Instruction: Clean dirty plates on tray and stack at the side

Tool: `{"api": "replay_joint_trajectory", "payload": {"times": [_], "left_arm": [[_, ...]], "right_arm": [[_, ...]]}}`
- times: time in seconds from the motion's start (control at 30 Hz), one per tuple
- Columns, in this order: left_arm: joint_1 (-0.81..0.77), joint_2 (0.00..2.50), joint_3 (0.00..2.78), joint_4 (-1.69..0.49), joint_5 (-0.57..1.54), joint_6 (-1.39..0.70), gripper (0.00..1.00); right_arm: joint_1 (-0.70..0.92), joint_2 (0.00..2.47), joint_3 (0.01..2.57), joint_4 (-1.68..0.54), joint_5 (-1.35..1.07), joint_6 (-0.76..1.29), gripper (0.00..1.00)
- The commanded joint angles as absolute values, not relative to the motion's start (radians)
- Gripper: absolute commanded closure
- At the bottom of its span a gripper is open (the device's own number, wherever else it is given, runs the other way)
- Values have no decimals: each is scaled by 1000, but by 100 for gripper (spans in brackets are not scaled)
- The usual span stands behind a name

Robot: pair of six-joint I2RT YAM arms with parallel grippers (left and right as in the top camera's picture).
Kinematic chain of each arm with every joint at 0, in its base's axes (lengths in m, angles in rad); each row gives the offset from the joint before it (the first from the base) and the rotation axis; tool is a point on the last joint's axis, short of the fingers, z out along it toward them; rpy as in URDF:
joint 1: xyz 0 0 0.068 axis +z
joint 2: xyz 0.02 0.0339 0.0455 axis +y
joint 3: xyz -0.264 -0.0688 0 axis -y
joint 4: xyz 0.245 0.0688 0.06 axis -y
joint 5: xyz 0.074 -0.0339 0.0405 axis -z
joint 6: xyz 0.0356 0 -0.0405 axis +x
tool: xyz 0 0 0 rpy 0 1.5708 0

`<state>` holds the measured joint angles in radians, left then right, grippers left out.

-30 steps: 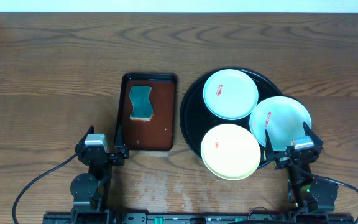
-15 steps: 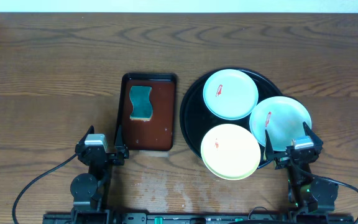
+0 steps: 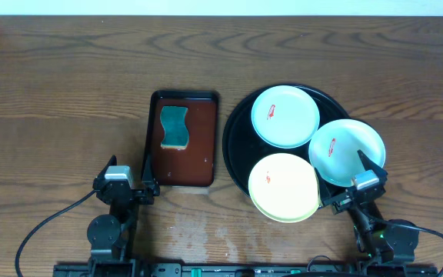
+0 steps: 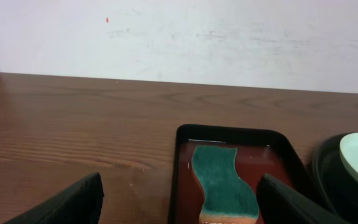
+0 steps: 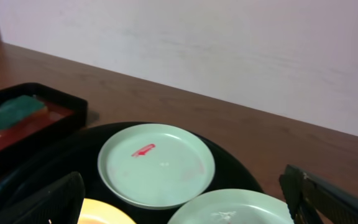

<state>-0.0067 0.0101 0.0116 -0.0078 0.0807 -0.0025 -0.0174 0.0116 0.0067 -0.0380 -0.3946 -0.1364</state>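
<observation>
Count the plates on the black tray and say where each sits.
3. The far mint-blue plate sits at the black tray's back; the right mint-blue plate overhangs its right edge; the yellow plate sits at its near edge. None looks hidden.

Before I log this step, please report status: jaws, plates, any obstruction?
Left gripper, right gripper: jaws open, empty. Three plates on tray, red smears uncleaned. Sponge in brown tray, nothing over it.

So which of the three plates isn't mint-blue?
The yellow plate, at the front of the black tray. The back plate and the right plate are both pale mint-blue.
</observation>
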Motion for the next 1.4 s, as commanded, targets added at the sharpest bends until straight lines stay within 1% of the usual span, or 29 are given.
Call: {"api": "replay_joint_trajectory", "payload": {"times": [0.0,0.07,0.17,0.27,0.37,0.5,0.6,0.7,0.77,0.83,0.9,0.97,1.07,1.1,1.13,1.17,1.2,1.23,1.27,1.33,1.37], "left_arm": [[-1,4,4,-19,126,2,21],[-1,4,18,-16,160,-23,21],[-1,25,93,-47,206,-150,20],[-1,102,209,-94,266,-187,21],[-1,245,375,-183,282,-189,20],[-1,504,672,-356,334,-183,21],[-1,723,945,-573,353,-164,21],[-1,949,1249,-862,355,-101,20],[-1,1087,1443,-1050,355,-97,20],[-1,1205,1602,-1192,355,-98,20],[-1,1294,1708,-1243,356,-99,21],[-1,1356,1761,-1237,358,-103,20],[-1,1401,1770,-1218,400,-103,20],[-1,1410,1770,-1215,413,-103,20],[-1,1419,1770,-1208,417,-103,21],[-1,1425,1770,-1201,416,-103,20],[-1,1428,1770,-1192,415,-102,20],[-1,1431,1770,-1179,415,-102,20],[-1,1433,1770,-1171,415,-102,21],[-1,1436,1769,-1161,409,-104,35],[-1,1438,1769,-1164,406,-109,37]], "right_arm": [[-9,6,6,-41,-450,-65,1],[-10,6,9,-42,-445,3,1],[-9,19,47,-42,-408,115,1],[-9,74,123,-58,-408,119,1],[-9,199,238,-99,-408,118,1],[-9,463,464,-194,-411,103,1],[-9,685,694,-357,-427,64,1],[-9,918,972,-608,-424,6,1],[-9,1072,1163,-790,-414,-25,1],[-9,1214,1338,-948,-411,-47,1],[-9,1339,1486,-1040,-433,-35,1],[-9,1424,1581,-1110,-464,-12,1],[-9,1502,1629,-1152,-468,-17,1],[-10,1519,1628,-1153,-467,-30,5],[-9,1536,1627,-1162,-463,-43,18],[-9,1553,1627,-1174,-449,-42,35],[-9,1570,1627,-1186,-433,-42,48],[-9,1586,1627,-1195,-413,-41,53],[-9,1601,1626,-1199,-394,-41,56],[-9,1633,1626,-1194,-350,-38,57],[-9,1649,1626,-1188,-337,-38,58]]}}
